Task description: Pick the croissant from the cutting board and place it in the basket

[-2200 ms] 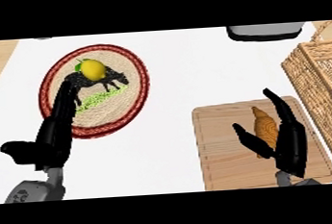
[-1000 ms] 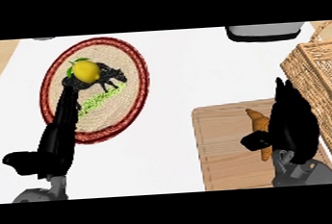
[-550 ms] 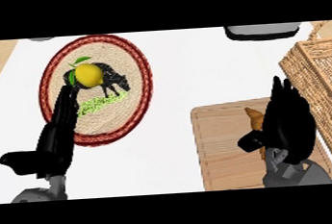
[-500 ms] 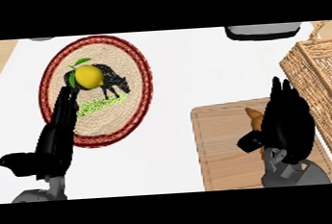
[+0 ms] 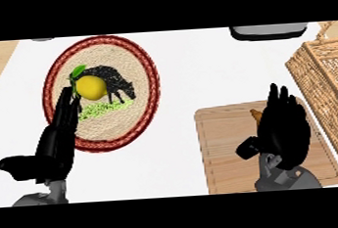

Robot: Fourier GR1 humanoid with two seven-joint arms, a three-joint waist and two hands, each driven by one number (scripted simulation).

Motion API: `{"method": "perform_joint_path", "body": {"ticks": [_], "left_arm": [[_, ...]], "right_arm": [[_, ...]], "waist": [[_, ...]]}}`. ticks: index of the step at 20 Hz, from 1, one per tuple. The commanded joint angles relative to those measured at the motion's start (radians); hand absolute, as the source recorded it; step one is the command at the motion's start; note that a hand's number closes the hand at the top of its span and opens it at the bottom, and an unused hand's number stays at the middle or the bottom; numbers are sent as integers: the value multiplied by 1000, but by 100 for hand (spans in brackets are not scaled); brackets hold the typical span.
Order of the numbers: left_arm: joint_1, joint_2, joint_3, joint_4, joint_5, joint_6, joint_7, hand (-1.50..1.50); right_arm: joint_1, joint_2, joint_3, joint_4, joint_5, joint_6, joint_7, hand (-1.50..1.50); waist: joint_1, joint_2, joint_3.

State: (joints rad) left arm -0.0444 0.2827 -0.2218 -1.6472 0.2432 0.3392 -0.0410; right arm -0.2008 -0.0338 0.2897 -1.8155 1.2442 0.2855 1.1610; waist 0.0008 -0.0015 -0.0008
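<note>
Right hand (image 5: 282, 128) lies over croissant (image 5: 255, 113) on cutting board (image 5: 225, 156), only its tip showing; cannot tell if gripped. Left hand (image 5: 57, 140) open, flat over plate (image 5: 153, 82) edge.

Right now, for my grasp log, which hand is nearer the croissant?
Right. The right hand lies over the croissant; the left hand is far off, over the plate's edge.

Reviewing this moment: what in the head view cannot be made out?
- Golden-brown croissant: only one tip shows on the light wooden cutting board; the black right hand covers the rest, so whether it is gripped cannot be told.
- Woven wicker basket: cut off by the view's right edge.
- Dark grey object: cut off at the top edge, too little to identify.
</note>
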Motion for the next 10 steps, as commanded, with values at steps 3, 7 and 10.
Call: {"method": "perform_joint_path", "body": {"ticks": [3, 7, 10], "left_arm": [[23, -23, 8, 24, -14, -18, -41, 0], [20, -28, -9, -71, -46, 34, 50, 0], [73, 7, 28, -89, -4, -41, 26, 0]], "right_arm": [[3, 33, 43, 14, 55, 45, 189, -150], [36, 33, -49, 61, 104, 12, 84, -150], [-21, 33, -95, 123, 95, -13, 66, -150]], "waist": [[2, 1, 0], [2, 0, 1], [7, 1, 1]]}}
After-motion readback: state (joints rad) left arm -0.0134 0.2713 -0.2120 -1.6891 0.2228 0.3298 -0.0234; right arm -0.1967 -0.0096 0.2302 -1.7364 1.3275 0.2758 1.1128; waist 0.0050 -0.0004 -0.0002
